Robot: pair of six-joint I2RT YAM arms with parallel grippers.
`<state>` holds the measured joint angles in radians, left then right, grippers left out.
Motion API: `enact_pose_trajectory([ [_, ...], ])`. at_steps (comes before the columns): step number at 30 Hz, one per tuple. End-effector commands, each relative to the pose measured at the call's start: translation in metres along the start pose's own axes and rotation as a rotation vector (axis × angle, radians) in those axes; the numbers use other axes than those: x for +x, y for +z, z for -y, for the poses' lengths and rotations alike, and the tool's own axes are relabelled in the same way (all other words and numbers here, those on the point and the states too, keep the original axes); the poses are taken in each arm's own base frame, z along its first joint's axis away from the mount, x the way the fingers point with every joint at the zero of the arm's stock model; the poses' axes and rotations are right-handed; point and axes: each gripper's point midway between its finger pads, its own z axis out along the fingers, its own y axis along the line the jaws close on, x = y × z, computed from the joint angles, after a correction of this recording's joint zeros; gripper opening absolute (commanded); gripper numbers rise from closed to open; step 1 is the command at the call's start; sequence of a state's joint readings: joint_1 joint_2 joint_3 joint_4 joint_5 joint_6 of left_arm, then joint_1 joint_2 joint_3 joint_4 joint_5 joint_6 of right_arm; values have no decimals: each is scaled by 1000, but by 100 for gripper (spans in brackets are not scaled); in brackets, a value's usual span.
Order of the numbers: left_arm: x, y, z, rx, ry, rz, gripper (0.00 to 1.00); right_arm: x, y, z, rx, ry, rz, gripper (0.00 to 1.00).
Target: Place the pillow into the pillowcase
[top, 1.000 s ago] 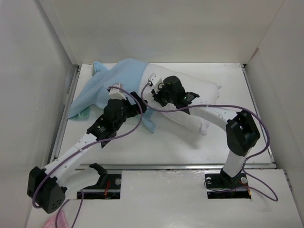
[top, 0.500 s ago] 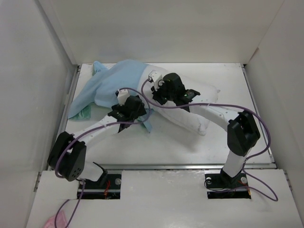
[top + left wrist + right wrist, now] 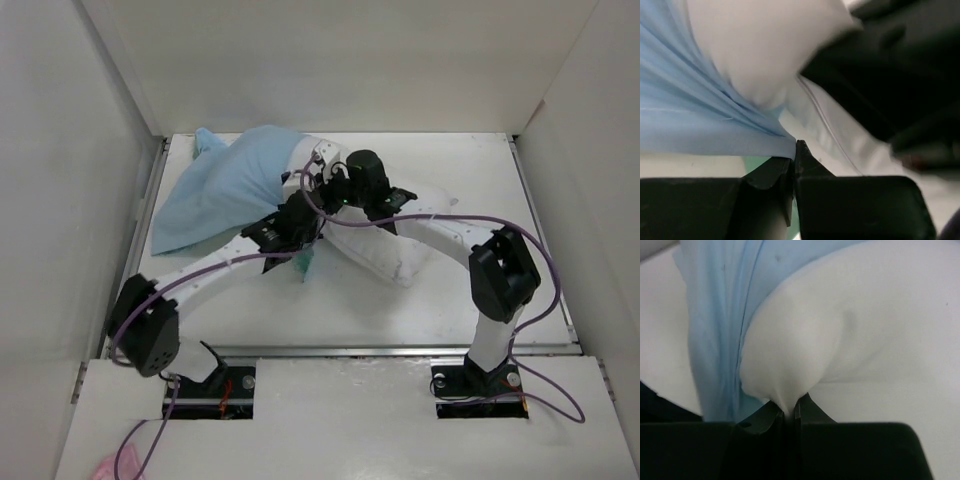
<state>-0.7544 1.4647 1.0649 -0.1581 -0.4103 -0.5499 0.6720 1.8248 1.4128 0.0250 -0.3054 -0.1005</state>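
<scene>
Pillow [image 3: 405,240]: one end sheathed in blue cloth.
Right pincer [image 3: 790,410]: clamped on a pillow fold bulging just ahead, likely to push inward.
Pillowcase [image 3: 220,190]: hem meets the other pincer.
Left pincer [image 3: 794,152]: clamped on that hem, likely anchoring the mouth.

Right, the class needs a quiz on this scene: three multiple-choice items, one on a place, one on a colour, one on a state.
1. Where does the pillowcase lie?
A) far left part of the table
B) near right corner
C) on the floor

2. Its upper face is:
A) red
B) light blue
C) black

3. The right hand is:
A) open over bare table
B) shut on the pillow
C) shut on a cable

Answers:
1 A, the top view shows it bunched at the far left.
2 B, pale blue cloth shows in every view.
3 B, its wrist view shows white fabric pinched in it.
</scene>
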Motion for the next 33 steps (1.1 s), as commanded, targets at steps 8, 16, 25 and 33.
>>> enact_pose_trajectory([
  [8, 20, -152, 142, 936, 239, -158, 0, -138, -20, -39, -177, 152, 713, 0],
  [16, 82, -161, 167, 1143, 251, -363, 0, -135, -6, -33, -181, 421, 797, 0],
  [25, 41, -138, 136, 851, 209, -232, 74, -73, -36, -57, -154, 362, 674, 0],
  [33, -78, -155, 44, 355, -1, 143, 99, -39, -104, -40, 64, 401, 615, 14],
])
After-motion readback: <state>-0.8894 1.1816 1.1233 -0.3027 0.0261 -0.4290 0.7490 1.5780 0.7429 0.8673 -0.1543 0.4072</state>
